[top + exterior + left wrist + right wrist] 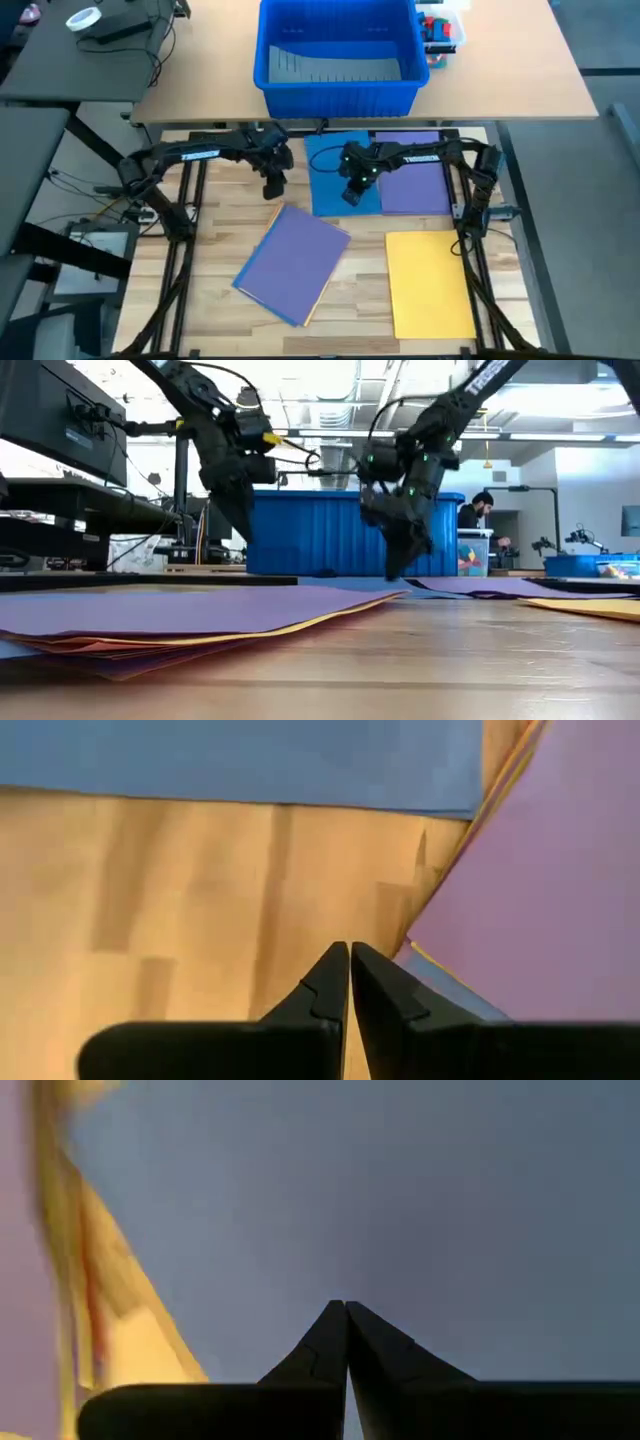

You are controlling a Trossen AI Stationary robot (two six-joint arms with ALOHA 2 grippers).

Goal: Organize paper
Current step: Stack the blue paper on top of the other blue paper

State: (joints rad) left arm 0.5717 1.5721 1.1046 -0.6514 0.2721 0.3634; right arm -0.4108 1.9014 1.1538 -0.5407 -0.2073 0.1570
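Coloured paper lies flat on the wooden table. A blue sheet (326,190) and a purple sheet (415,178) lie side by side at the far middle. A yellow sheet (428,285) lies near right. A skewed stack, purple on top (292,262) with orange and yellow edges below, lies near the middle. My right gripper (350,197) is shut, its tips down on the blue sheet (450,1200). My left gripper (348,950) is shut and hovers over bare wood between the blue sheet (240,760) and the stack's far corner (560,890). My right gripper presses its shut fingertips (330,1330) down on the blue sheet's top face (346,1280), toward its near edge. The fingers come from above, slanting down; in the low view the tips (393,573) reach the paper's level. The sheet lies flat on the table.
A big blue plastic bin (338,85) stands on the table beyond the far edge. Metal frame rails (185,200) run along both sides of the work table. Bare wood shows at the near left and between the stack and the yellow sheet.
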